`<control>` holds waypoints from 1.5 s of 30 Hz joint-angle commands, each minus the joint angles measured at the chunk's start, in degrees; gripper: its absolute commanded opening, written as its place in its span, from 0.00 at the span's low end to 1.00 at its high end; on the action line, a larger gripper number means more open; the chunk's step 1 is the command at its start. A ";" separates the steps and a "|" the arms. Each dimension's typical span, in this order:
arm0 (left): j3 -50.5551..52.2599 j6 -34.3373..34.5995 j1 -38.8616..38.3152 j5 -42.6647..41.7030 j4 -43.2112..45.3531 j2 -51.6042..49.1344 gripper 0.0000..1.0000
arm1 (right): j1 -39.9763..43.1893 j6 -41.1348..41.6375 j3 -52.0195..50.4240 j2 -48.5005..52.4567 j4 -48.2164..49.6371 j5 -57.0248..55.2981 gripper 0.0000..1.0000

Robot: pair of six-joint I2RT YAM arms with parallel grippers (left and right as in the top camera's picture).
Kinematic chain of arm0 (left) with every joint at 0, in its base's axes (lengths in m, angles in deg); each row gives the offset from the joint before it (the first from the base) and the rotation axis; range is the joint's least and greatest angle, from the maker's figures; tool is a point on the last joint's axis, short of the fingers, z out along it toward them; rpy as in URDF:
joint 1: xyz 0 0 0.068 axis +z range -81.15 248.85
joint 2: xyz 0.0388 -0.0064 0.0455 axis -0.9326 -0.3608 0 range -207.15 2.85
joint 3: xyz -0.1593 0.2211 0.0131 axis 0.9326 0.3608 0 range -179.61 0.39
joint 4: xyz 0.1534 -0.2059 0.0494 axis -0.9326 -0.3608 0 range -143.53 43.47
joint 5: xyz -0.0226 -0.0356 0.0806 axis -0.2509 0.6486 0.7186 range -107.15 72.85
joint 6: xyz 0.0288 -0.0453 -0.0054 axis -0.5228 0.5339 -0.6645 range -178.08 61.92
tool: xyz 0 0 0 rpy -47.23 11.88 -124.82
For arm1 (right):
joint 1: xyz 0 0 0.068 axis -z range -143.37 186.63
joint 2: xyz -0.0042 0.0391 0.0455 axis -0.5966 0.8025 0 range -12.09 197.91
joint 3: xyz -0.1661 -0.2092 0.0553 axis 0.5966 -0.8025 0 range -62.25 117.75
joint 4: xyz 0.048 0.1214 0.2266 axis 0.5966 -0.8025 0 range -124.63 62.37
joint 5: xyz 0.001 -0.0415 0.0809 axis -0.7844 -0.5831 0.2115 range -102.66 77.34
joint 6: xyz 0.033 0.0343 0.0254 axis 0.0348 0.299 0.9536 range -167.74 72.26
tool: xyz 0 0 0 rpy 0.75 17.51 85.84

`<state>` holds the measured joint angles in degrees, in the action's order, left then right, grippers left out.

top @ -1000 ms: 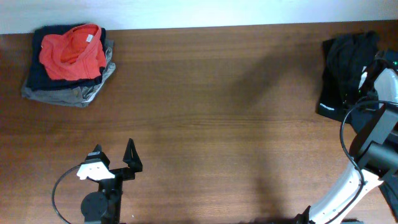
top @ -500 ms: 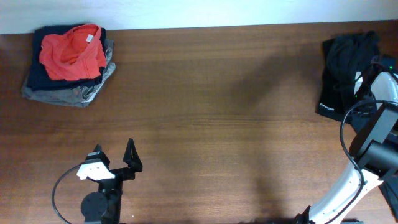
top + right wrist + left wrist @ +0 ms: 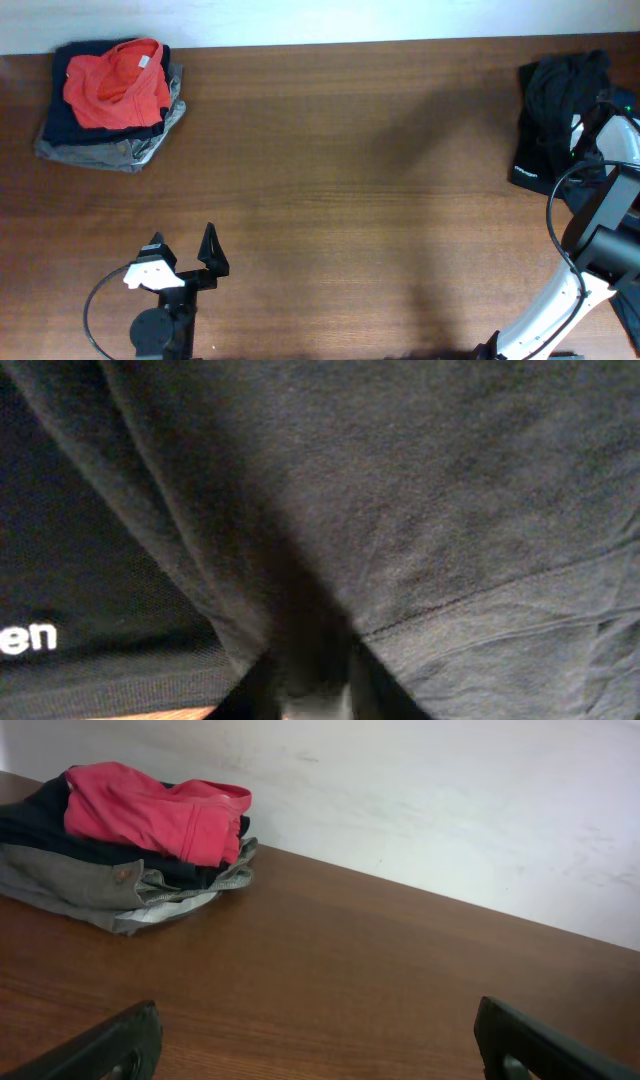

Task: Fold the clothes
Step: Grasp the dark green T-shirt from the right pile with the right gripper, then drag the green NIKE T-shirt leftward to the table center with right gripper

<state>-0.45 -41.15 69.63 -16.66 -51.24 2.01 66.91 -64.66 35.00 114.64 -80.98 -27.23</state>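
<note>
Right pincer (image 3: 312,685) has narrowed, still closing on the black clothes (image 3: 548,120); left pincer (image 3: 182,240) unmoved, spread wide

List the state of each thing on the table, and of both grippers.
black shirts: crumpled heap, not folded, at the far right edge.
folded stack: folded and piled, far left corner.
left gripper: open, empty, above bare wood.
right gripper: closing on a bunched fold of the black shirts.

Two hands: left hand (image 3: 183,240), right hand (image 3: 312,682). One black clothes heap (image 3: 548,110). One folded stack (image 3: 105,140), three garments showing. One table (image 3: 320,200).
</note>
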 commanded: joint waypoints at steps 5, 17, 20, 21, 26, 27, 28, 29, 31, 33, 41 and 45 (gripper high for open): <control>0.33 -0.72 0.26 0.22 -0.07 0.39 0.99 | -0.31 -0.09 -0.44 -0.11 0.00 -1.09 0.08; 0.33 -0.70 0.26 0.20 -0.07 0.39 0.99 | -3.28 1.36 1.77 -7.56 0.20 6.21 0.04; 0.33 -0.72 0.26 0.20 -0.07 0.39 0.99 | -6.34 1.36 2.97 -10.03 0.20 8.96 0.04; 0.33 -0.72 0.26 0.22 -0.07 0.39 0.99 | -7.54 1.33 3.30 -10.75 0.22 9.66 0.04; 0.33 -0.72 0.26 0.22 -0.07 0.39 0.99 | -14.99 1.36 4.46 -13.73 0.22 13.20 0.04; 0.33 -0.72 0.26 0.22 -0.07 0.39 1.00 | -16.61 1.36 4.46 -14.03 0.22 14.32 0.04; 0.33 -0.72 0.26 0.22 -0.07 0.39 0.99 | -18.29 1.36 4.46 -14.25 0.22 15.34 0.04; 0.33 -0.70 0.26 0.22 -0.07 0.39 0.99 | -20.02 1.49 4.46 -14.27 0.17 15.98 0.04; 0.33 -0.72 0.26 0.22 -0.07 0.39 0.99 | -23.69 3.72 4.44 -14.21 0.13 16.11 0.04; 0.33 -0.72 0.26 0.22 -0.07 0.39 0.99 | -27.08 5.31 4.44 -14.14 0.22 16.37 0.04; 0.33 -0.72 0.26 0.20 -0.07 0.39 1.00 | -39.36 10.45 4.44 -14.14 1.75 26.97 0.04; 0.33 -0.72 0.24 0.22 -0.07 0.39 0.99 | -45.05 12.79 4.44 -14.08 2.45 30.88 0.04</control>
<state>-0.45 -41.15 69.63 -16.66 -51.24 2.01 25.69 -55.72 38.54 101.55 -79.29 -2.53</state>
